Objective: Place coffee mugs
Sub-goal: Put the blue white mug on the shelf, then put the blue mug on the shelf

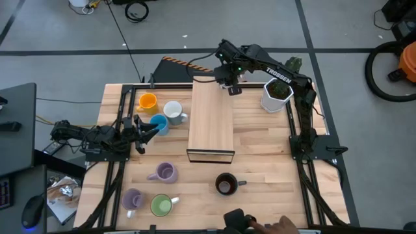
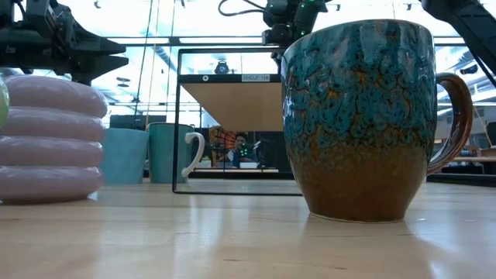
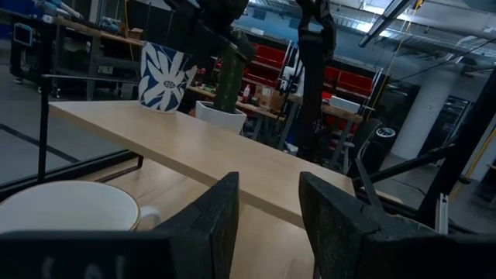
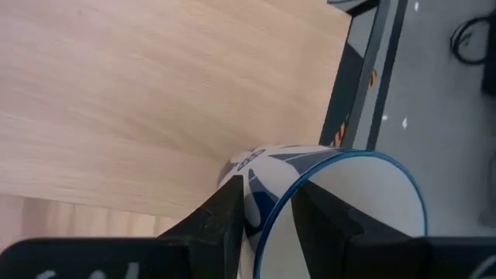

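A white mug with a blue leaf pattern is in my right gripper over the far end of the wooden shelf. It shows in the left wrist view as the patterned mug. My left gripper is open and level, left of the shelf, beside the light blue mug and a plain white mug. The orange mug, two lavender mugs, the green mug and the dark brown mug stand on their bases on the table. My right gripper holds the patterned mug by its wall just below the rim, one finger inside the mug and one outside. The fingers come from above, pointing down. The mug is upright over the shelf top; whether its base touches the shelf, I cannot tell.
A white hexagonal pot with a cactus stands right of the shelf's far end, close to my right arm. The shelf is a wooden top on a black frame, open beneath. At the table's near edge there is a dark object.
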`<state>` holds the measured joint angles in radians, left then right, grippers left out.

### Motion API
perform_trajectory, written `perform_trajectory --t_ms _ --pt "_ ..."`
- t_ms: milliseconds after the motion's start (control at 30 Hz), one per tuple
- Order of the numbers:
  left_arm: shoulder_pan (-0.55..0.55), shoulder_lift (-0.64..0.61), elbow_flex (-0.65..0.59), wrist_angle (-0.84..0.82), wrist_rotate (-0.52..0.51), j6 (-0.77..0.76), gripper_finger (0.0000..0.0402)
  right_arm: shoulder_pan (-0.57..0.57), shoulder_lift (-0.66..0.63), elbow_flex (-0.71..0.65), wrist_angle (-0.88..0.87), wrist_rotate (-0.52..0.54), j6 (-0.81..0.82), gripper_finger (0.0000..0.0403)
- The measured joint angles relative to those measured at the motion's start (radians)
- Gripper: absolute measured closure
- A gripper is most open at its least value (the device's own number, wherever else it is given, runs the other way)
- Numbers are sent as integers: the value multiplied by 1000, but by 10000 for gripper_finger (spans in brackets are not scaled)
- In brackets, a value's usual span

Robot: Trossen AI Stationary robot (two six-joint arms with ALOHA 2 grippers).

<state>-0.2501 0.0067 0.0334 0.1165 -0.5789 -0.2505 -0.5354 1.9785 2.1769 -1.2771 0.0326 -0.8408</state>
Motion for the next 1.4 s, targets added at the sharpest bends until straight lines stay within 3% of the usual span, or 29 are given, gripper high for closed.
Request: perform_trajectory --t_ms 233,700,967,1200,1400 --pt "0 0 0 -2 0 0 260 0 0 0 34 0 -83 297" --pt "0 0 0 -3 0 -1 260 -24 -2 0 13 -1 0 293" --pt "0 0 0 -2 0 -5 260 -14 -2 0 8 10 46 264" --pt "0 0 0 -2 0 -3 260 16 -2 0 -10 122 83 244" --pt "0 0 0 0 -1 8 260 25 -12 0 -13 136 138 229"
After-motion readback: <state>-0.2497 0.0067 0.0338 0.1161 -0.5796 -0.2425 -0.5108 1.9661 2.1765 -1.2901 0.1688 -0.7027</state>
